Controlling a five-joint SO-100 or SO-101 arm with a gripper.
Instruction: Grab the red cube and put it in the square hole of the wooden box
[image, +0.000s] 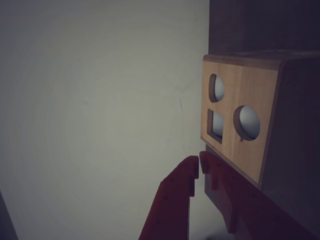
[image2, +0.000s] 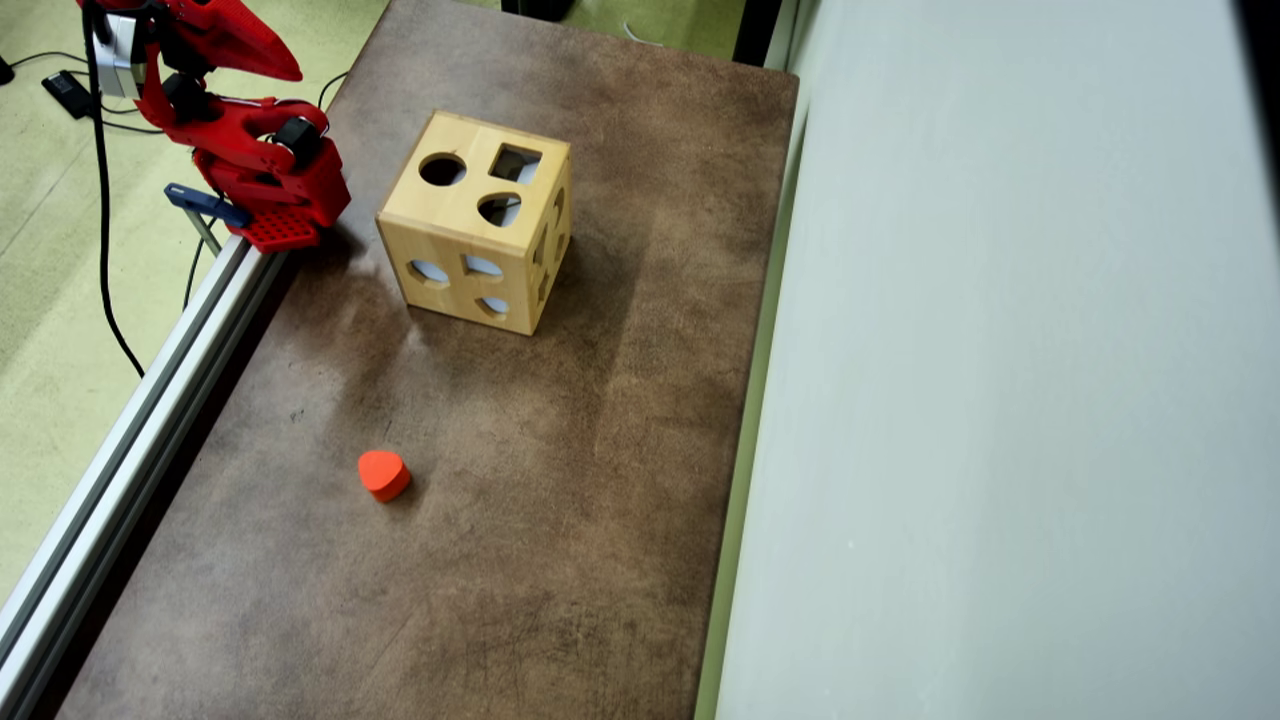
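Gripper (image: 198, 165) fingers of red printed plastic, with stepped, ridged inner edges, enter the wrist view from the bottom; the tips stand nearly together with only a narrow gap, and nothing is held between them. In the overhead view the tips cannot be made out; only the red arm (image2: 255, 150) shows, at the upper-left corner of the table.

Just beyond the fingertips in the wrist view stands the wooden box (image: 245, 120), a light, smooth-grained cube. The face toward the camera carries an oval cutout, a square cutout and a round cutout. In the overhead view the wooden box (image2: 450, 215) sits just to the right of the arm's base; its top face shows a round hole, a square hole and a rounded third hole.

The table (image2: 620, 420) surface is brown, matte and mottled, edged on the left by an aluminium rail (image2: 130, 420).

An orange-red heart-shaped block (image2: 383, 473) lies well apart from the arm, toward the lower part of the overhead view.

No red cube is visible in either view. No legible writing appears.
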